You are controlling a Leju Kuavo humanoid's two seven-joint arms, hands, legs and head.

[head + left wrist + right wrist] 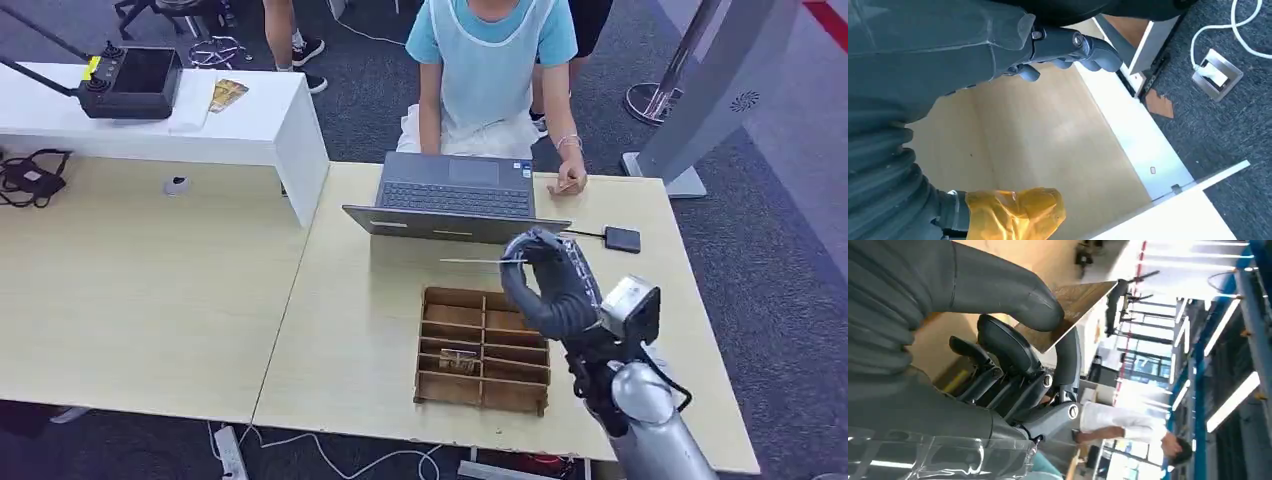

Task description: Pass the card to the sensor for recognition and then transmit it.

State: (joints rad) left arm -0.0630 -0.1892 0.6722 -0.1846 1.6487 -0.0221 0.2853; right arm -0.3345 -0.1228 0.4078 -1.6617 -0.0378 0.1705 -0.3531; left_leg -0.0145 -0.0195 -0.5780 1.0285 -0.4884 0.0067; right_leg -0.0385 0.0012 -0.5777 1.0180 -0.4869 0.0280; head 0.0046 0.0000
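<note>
Head view: right hand (553, 285) holding the card (478, 261) level above the bench (350, 330), between the wooden tray (484, 349) and the laptop (455, 197).

Right wrist view shows the thumb pressing the card (1073, 310) onto the fingers (1008, 347) near one edge only, so a quick swing toward the dark sensor (622, 239) just beside the laptop could pivot or drop it, or clip the laptop lid. Left hand (1068, 47) hangs below the bench edge, open fingers holding nothing.

card (478, 261) seen edge-on, face hidden, person (492, 70) cut off above the shoulders, small item in wooden organizer (483, 350) unreadable
</note>
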